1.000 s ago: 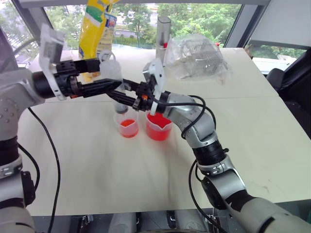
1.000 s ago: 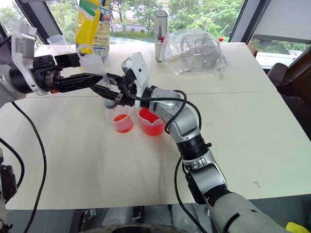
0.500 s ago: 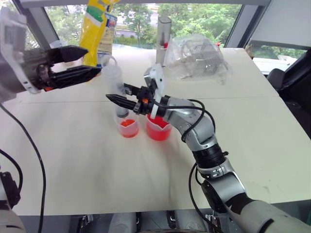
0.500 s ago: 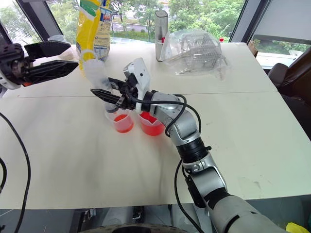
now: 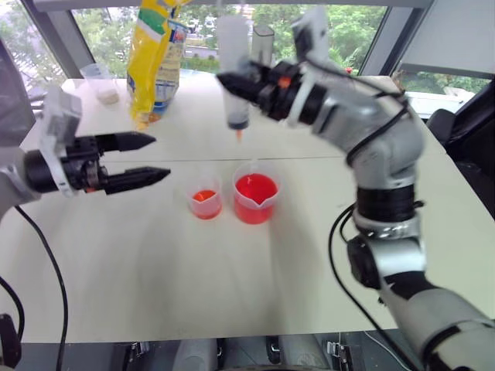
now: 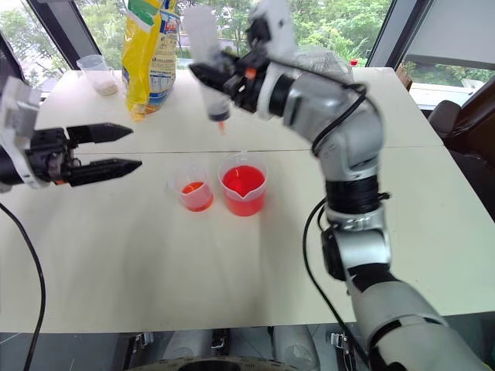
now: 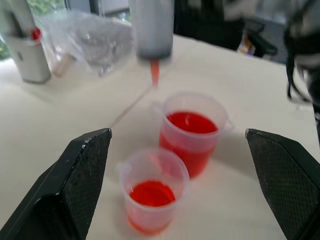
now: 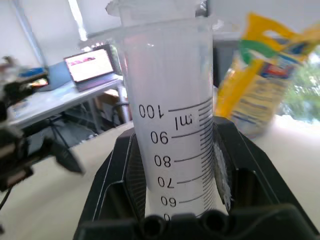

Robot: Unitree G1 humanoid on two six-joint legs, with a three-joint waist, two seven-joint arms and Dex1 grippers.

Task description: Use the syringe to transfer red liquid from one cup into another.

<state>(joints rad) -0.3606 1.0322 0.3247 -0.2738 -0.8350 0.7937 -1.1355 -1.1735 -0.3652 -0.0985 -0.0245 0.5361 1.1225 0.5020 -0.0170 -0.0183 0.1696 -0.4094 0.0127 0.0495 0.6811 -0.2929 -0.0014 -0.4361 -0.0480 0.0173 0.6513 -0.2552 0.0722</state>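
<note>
My right gripper is shut on the clear syringe. It holds the syringe upright, high above the table, with the orange tip pointing down above and just behind the cups. In the right wrist view the black fingers clamp the graduated barrel. Two clear cups stand side by side: a small cup with a little red liquid, and a larger cup about half full of it. To the left of the cups my left gripper is open, holds nothing, and points at them.
A yellow bag and a tall grey cylinder stand at the back of the white table. A crumpled clear plastic bag lies behind the cups. A small clear cup sits far back left.
My right gripper has lifted the syringe out of the small cup, up and to the right. My left gripper has pulled away from the syringe, moving left and lower.
</note>
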